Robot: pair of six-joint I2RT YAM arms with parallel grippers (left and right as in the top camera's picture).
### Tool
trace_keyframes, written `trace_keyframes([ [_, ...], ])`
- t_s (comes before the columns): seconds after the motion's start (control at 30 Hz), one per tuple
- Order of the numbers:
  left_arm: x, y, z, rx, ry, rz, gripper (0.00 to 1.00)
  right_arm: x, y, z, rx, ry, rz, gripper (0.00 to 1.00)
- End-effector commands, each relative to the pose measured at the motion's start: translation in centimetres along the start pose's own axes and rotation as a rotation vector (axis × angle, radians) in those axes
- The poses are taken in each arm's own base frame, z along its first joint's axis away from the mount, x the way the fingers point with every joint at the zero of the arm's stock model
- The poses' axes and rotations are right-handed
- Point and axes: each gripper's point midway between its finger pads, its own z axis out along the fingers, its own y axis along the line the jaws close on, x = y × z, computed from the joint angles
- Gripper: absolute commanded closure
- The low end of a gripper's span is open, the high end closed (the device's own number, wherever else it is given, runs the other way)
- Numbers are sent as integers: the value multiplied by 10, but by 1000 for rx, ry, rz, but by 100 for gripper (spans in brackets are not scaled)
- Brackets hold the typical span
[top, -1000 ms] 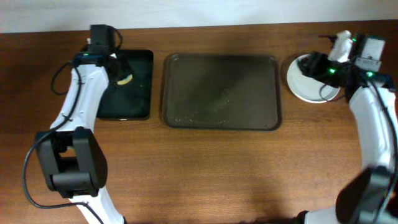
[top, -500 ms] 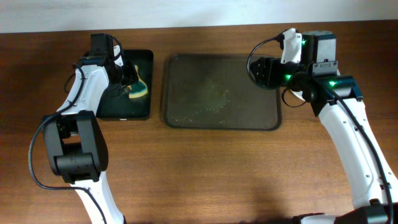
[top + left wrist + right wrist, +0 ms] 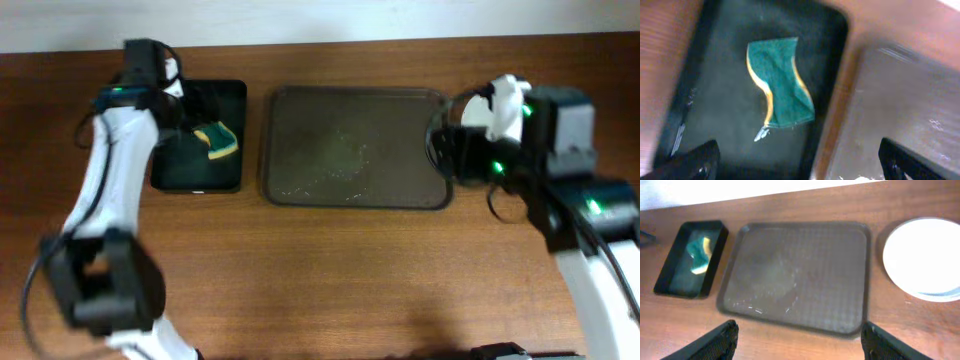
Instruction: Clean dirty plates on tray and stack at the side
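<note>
The tray (image 3: 355, 145) lies mid-table, bare except for faint smears and specks, and it fills the middle of the right wrist view (image 3: 800, 272). The white plates (image 3: 924, 255) sit stacked on the wood just right of it; in the overhead view my right arm hides them. My right gripper (image 3: 800, 342) hangs open and empty high above the tray's right edge. My left gripper (image 3: 800, 167) is open wide and empty above the small black tray. A green and yellow sponge (image 3: 780, 85) lies loose below it.
The smaller black tray (image 3: 200, 135) stands left of the big tray, holding the sponge (image 3: 217, 140). My left arm (image 3: 120, 150) runs along its left side. Bare brown table (image 3: 330, 280) spreads across the front.
My left gripper opened, dropped the sponge into the black tray and pulled back. My right arm swung from the plates over the tray's right edge, rose, and its jaws widened.
</note>
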Motion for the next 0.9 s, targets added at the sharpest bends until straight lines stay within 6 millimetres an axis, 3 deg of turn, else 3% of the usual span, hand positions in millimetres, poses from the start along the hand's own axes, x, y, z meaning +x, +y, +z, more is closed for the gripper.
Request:
trace_keyframes([
  [0.0,3,-9,-64,13,-55,18,0,24,0,-32,19,23,-6,22],
  [0.1,10,-8,-71,8,-37,15,1,48,-1,-57,29,57,-22,21],
  [0.13,10,-8,-71,8,-36,15,1,52,-1,-61,30,60,-21,17],
  [0.17,10,-8,-71,8,-36,15,1,58,-1,-67,31,67,-20,2],
  [0.27,10,-8,-71,8,-36,15,1,68,-2,-74,35,91,-16,2],
  [0.5,10,-8,-71,8,-36,15,1,70,-3,-67,40,122,-11,2],
  [0.87,10,-8,-71,8,-36,15,1,79,-12,-39,72,252,12,2],
])
